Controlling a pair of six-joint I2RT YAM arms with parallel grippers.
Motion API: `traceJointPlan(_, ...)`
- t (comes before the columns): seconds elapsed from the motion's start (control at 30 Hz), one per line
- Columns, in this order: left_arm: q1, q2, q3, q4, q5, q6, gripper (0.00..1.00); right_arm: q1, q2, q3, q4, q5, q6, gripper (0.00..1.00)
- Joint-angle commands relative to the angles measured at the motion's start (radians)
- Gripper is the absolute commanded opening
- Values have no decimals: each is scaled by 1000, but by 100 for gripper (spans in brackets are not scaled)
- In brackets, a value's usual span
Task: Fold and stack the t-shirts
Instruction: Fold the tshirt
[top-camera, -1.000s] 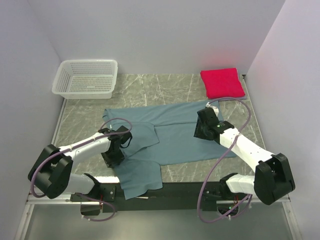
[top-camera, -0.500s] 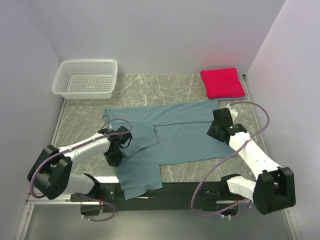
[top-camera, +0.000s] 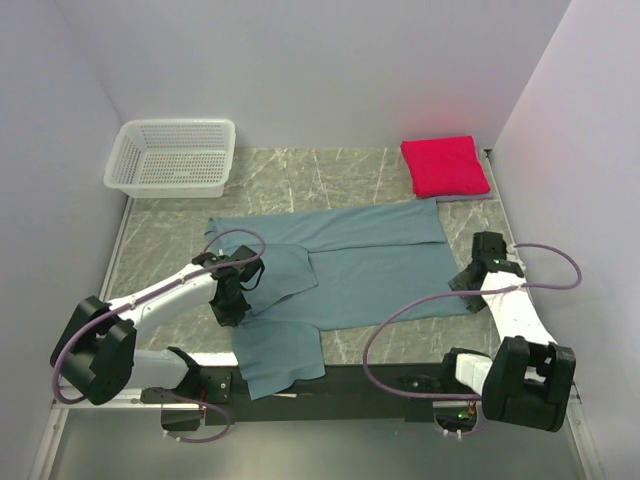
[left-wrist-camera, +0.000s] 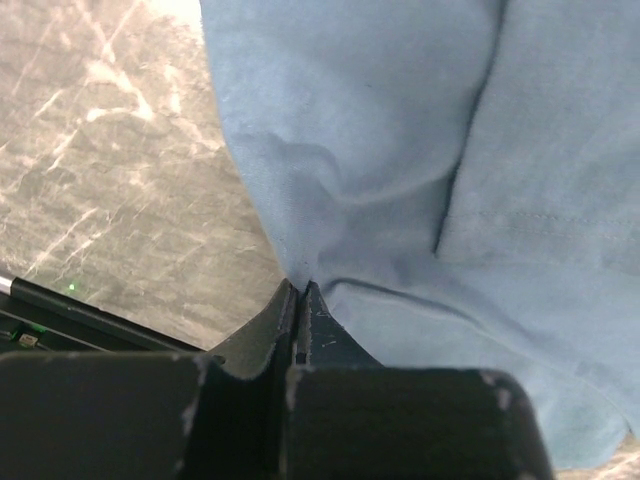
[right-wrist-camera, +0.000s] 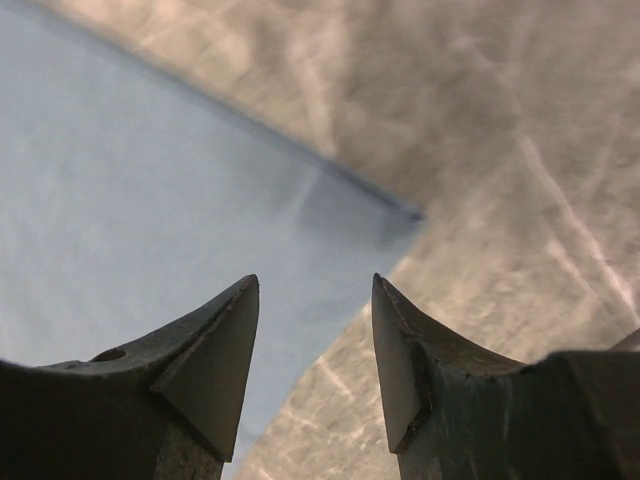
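T-shirt (top-camera: 360, 265), teal, nipped in closed left gripper (left-wrist-camera: 298, 290), pinch hidden from above, right gripper (right-wrist-camera: 314, 288) parted, empty

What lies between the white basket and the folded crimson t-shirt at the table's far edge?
Only bare marbled tabletop separates the white mesh basket from the folded crimson t-shirt, seen in the top external view.

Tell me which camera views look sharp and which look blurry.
Top external: sharp and evenly lit, soft shadows only; left wrist: teal t-shirt fairly crisp, left gripper dark in the foreground; right wrist: shirt and table soft and out of focus, right gripper sharper.
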Motion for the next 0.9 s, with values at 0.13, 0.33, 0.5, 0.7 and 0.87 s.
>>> traceJointPlan(0.13,0,-59,-4,20,-15,54,1,-145,9,-25,45,-44,6,56)
traceJointPlan(0.33,7,-73,-3,22,-6,67,0,-159,87,-59,113,-119,6,51)
traceJointPlan(0.5,7,-91,0,14,-10,66,1,-160,112,-83,157,-136,9,46)
traceJointPlan(0.7,8,-99,12,-6,-3,67,1,-159,147,-79,159,-144,6,31)
traceJointPlan(0.87,11,-117,29,-44,-3,69,1,-160,109,-59,78,-98,7,0)
